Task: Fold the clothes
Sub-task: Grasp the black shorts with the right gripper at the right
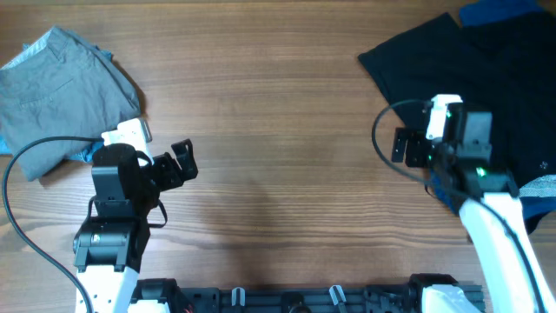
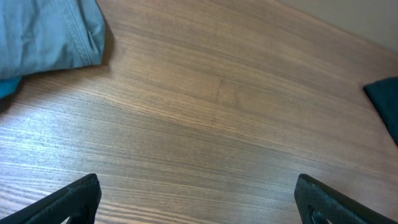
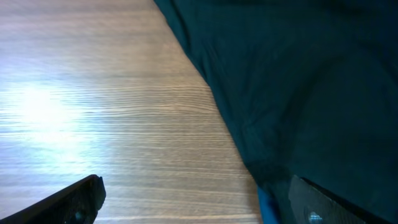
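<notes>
A grey garment (image 1: 61, 83) lies bunched at the table's far left and shows in the left wrist view (image 2: 43, 31) at top left. A dark navy garment (image 1: 469, 78) is spread at the far right and fills the right side of the right wrist view (image 3: 298, 81). My left gripper (image 1: 182, 163) is open and empty over bare wood, just right of the grey garment, and also shows in the left wrist view (image 2: 199, 202). My right gripper (image 1: 404, 146) is open and empty at the navy garment's left edge; its right finger is over the cloth (image 3: 199, 199).
A brighter blue garment (image 1: 495, 10) peeks out at the top right corner. A light patterned cloth (image 1: 540, 184) lies at the right edge. A blue strip (image 3: 266, 205) shows under the navy cloth's edge. The wooden table (image 1: 278, 104) spans the middle.
</notes>
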Controlling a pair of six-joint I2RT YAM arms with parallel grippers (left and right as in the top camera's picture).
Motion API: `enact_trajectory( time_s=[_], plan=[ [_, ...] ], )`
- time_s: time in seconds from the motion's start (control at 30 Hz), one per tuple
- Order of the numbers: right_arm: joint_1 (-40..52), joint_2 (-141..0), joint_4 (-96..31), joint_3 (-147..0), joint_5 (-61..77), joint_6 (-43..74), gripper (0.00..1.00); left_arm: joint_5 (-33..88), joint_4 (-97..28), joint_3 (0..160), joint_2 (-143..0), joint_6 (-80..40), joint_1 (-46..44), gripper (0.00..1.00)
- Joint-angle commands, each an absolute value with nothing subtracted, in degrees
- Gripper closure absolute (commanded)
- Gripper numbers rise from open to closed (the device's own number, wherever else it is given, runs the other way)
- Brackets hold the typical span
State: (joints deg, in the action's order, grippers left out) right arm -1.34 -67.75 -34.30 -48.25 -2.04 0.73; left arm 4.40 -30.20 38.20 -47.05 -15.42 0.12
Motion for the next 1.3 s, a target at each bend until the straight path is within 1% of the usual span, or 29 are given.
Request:
enact_trajectory(
  time_s=[0.0,0.07,0.13,0.27,0.3,0.33,0.37,0.4,0.43,0.47,0.53,0.57,0.6,0.63,0.73,0.8,0.83,0.9,0.93,1.0,1.07,1.17,1.23,1.27],
  plan=[
    [-1.6,-75.5,-31.5,-49.5,-9.7,0.1,0.00,5.1,-30.3,39.2,-47.2,-15.7,0.4,0.00],
    [-1.8,-82.5,-29.1,-49.5,-13.4,-0.1,0.00,5.1,-30.3,39.2,-47.2,-15.7,0.4,0.00],
    [-1.8,-88.5,-26.4,-49.5,-14.1,-2.0,0.01,5.1,-30.4,39.2,-47.2,-15.7,0.4,0.00],
    [-1.9,-95.2,-16.8,-49.4,-14.2,-5.0,0.01,5.1,-30.5,39.2,-47.2,-15.7,0.4,0.00],
    [-1.9,-96.5,-14.8,-49.4,-14.2,-5.0,0.09,5.1,-30.5,39.2,-47.2,-15.7,0.4,0.00],
    [-1.9,-98.0,-13.4,-49.4,-14.2,-5.0,0.12,5.6,-30.5,39.2,-47.2,-15.7,0.4,0.00],
    [-1.9,-99.2,-12.7,-49.4,-14.2,-5.0,0.21,6.0,-30.5,39.2,-47.2,-15.7,0.4,0.00],
    [-2.0,-100.3,-12.4,-49.4,-14.2,-5.0,0.23,6.0,-30.5,39.2,-47.2,-15.7,0.4,0.00],
    [-2.1,-102.1,-12.2,-49.4,-14.2,-5.0,0.29,6.0,-30.5,39.2,-47.2,-15.7,0.4,0.00],
    [-2.3,-102.9,-12.1,-49.4,-14.2,-5.0,0.43,6.0,-30.5,39.2,-47.2,-15.7,0.4,0.00],
    [-2.9,-103.2,-11.5,-49.5,-14.2,-5.0,0.78,6.0,-30.5,39.2,-47.2,-15.7,0.4,0.00],
    [-2.9,-103.1,-11.2,-49.5,-14.7,-5.0,0.91,6.0,-30.5,39.2,-47.2,-15.7,0.4,0.00],
    [-2.9,-102.4,-11.7,-49.9,-15.2,-4.6,0.96,6.0,-30.5,39.2,-47.2,-15.7,0.4,0.00],
    [-2.9,-101.9,-12.2,-50.3,-15.2,-4.4,0.96,6.0,-30.5,39.2,-47.2,-15.7,0.4,0.00],
    [-2.9,-95.4,-19.9,-57.3,-12.2,-5.1,0.96,6.0,-30.4,39.2,-47.2,-15.7,0.4,0.00],
    [-2.5,-90.6,-27.7,-64.7,-6.1,-5.8,0.96,6.0,-30.2,39.2,-47.2,-15.7,0.4,0.00],
    [-1.7,-88.2,-31.3,-68.1,-1.0,-4.9,0.96,6.0,-30.0,39.2,-47.3,-15.7,0.4,0.00],
    [-0.2,-85.6,-32.9,-69.7,5.4,-0.8,0.96,6.0,-29.4,39.2,-47.4,-15.7,0.4,0.00],
    [1.5,-84.4,-33.4,-69.7,11.6,2.9,0.96,6.0,-28.6,39.2,-47.7,-15.7,0.4,0.00],
    [5.8,-85.3,-33.5,-69.6,17.8,11.5,0.96,6.0,-27.6,39.2,-48.4,-15.7,0.4,0.00],
    [10.7,-87.2,-30.9,-69.6,18.9,17.2,0.96,6.0,-27.4,39.2,-49.6,-15.7,0.4,0.00],
    [17.8,-89.8,-20.9,-69.6,20.6,18.3,0.96,6.0,-27.4,39.2,-51.3,-15.9,0.4,0.00],
    [21.8,-91.1,-3.0,-69.6,19.0,18.2,0.93,6.2,-27.4,39.2,-52.5,-15.9,0.4,0.00],
    [22.3,-91.3,1.5,-69.6,19.0,18.3,0.89,6.5,-27.4,39.2,-52.8,-15.9,0.4,0.00]
  ],
)
